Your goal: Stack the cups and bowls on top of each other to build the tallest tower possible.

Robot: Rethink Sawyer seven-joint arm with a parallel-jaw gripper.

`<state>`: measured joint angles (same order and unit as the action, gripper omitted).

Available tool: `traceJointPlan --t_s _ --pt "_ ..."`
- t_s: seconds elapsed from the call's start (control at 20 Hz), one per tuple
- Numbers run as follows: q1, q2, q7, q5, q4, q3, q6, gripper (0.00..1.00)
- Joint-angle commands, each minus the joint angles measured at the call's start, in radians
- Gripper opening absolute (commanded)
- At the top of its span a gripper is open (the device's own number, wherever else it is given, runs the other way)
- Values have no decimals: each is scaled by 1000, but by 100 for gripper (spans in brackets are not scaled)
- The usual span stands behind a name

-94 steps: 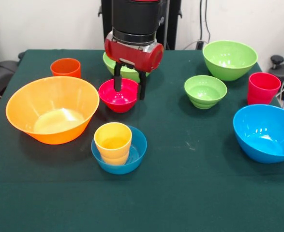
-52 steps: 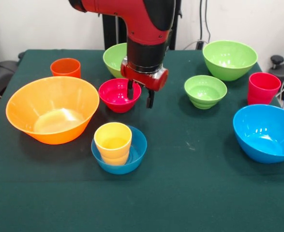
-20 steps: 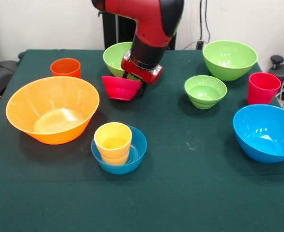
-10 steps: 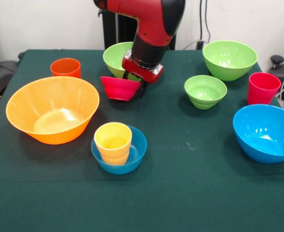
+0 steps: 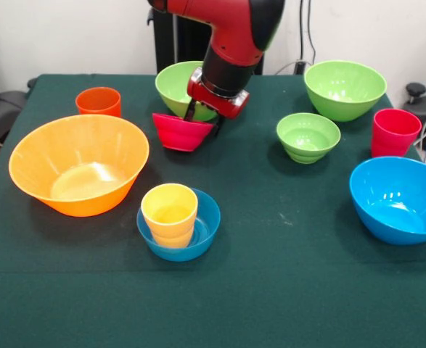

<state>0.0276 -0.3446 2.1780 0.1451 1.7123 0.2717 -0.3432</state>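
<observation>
My gripper (image 5: 203,120) is open at the right rim of the small red bowl (image 5: 178,133), which is tilted. Right behind it stands a big green bowl (image 5: 172,84). The yellow cup (image 5: 169,210) sits inside the small blue bowl (image 5: 207,219) near the front. At the left are the very wide orange bowl (image 5: 31,174) and the orange cup (image 5: 98,101). On the right I see another big green bowl (image 5: 345,88), the small green bowl (image 5: 308,136), the red cup (image 5: 395,131) and the big blue bowl (image 5: 398,199). No tower stands.
The dark green cloth covers the table (image 5: 285,290). Its left and right edges lie close to the outer bowls. Black equipment (image 5: 416,90) shows beyond the right edge.
The gripper came down over the red bowl's rim and tipped it up. In the last second arm and bowl have shifted slightly up and to the right.
</observation>
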Motion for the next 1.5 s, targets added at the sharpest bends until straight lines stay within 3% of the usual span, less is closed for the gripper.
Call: traceJointPlan --t_s 0.05,0.35,0.85,1.5 --pt "-20 -9 59 -12 -82 -46 -119 100" --pt "5 -12 24 0 -126 -73 -130 100" --pt "-64 25 58 27 -207 0 -81 100" --pt "-37 19 27 8 -223 -56 -83 100"
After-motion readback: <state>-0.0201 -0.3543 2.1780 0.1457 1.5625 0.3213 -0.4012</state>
